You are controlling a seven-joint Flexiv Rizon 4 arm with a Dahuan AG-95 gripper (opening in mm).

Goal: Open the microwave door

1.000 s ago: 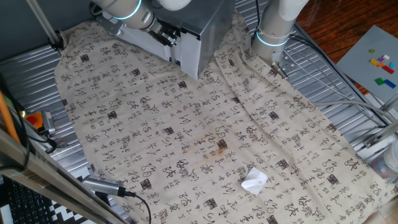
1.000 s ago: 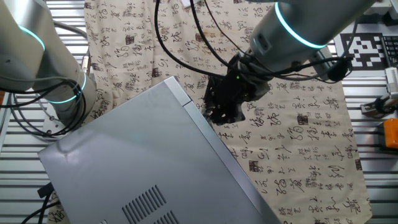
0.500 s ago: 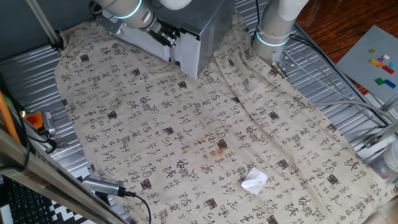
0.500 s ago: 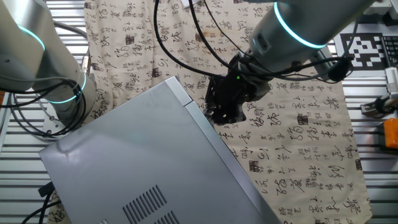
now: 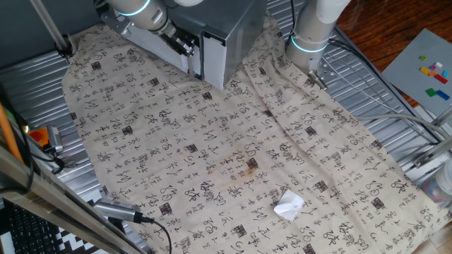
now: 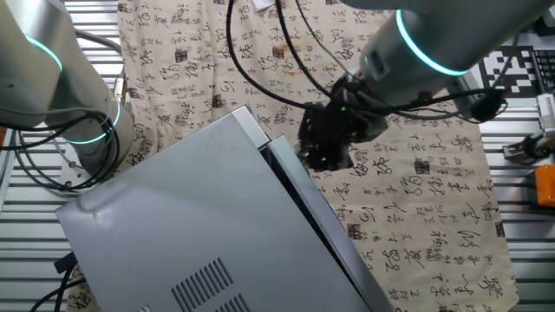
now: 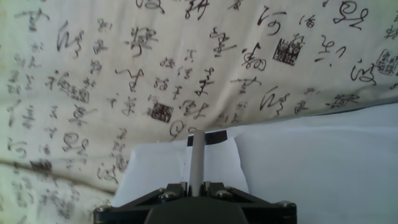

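The silver-grey microwave (image 5: 236,25) stands at the back of the cloth; the other fixed view shows its top (image 6: 182,225). The microwave door (image 6: 314,212) stands slightly ajar, with a dark gap between it and the body. My gripper (image 6: 323,149) is at the door's free edge, next to the white control strip (image 5: 214,62). In the hand view the door handle shows as one thin grey bar against white door surface (image 7: 311,162). In the one fixed view the gripper (image 5: 183,44) and arm hide part of the door.
A cloth with black characters (image 5: 212,155) covers the table. A second arm's base (image 5: 311,35) stands right of the microwave, also in the other fixed view (image 6: 78,95). A crumpled white paper (image 5: 289,204) lies near the front. An orange object (image 6: 545,184) sits off the cloth.
The door has swung out from the microwave body, opening a dark gap. My gripper has moved away from the body with the door's edge.
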